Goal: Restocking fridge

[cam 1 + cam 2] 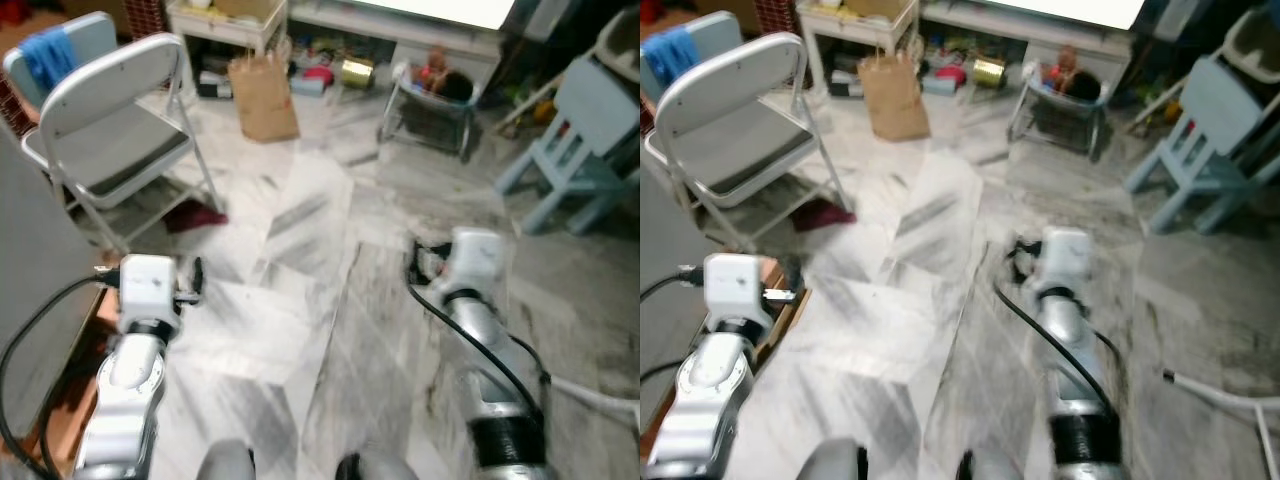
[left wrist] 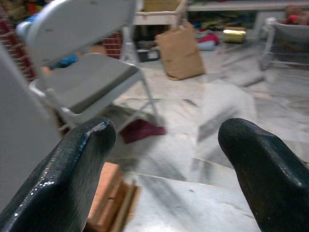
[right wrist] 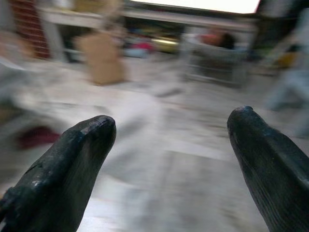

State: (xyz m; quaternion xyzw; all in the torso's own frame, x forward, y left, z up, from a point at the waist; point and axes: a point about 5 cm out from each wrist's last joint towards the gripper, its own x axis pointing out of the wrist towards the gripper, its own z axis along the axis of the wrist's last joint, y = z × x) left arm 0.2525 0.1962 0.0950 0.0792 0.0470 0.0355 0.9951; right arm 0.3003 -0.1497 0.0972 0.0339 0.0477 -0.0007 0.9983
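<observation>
Both silver arms reach forward over a marble floor. My left gripper is open, its two black fingers wide apart with nothing between them; it points toward a grey folding chair. My right gripper is also open and holds nothing, above bare floor. A brown paper bag stands on the floor ahead, in front of low white shelves with mixed items. The pictures are blurred.
A flat grey panel rises at my left, with a brown box at its foot. A dark red cloth lies under the chair. A wire bouncer and a light blue chair stand ahead right.
</observation>
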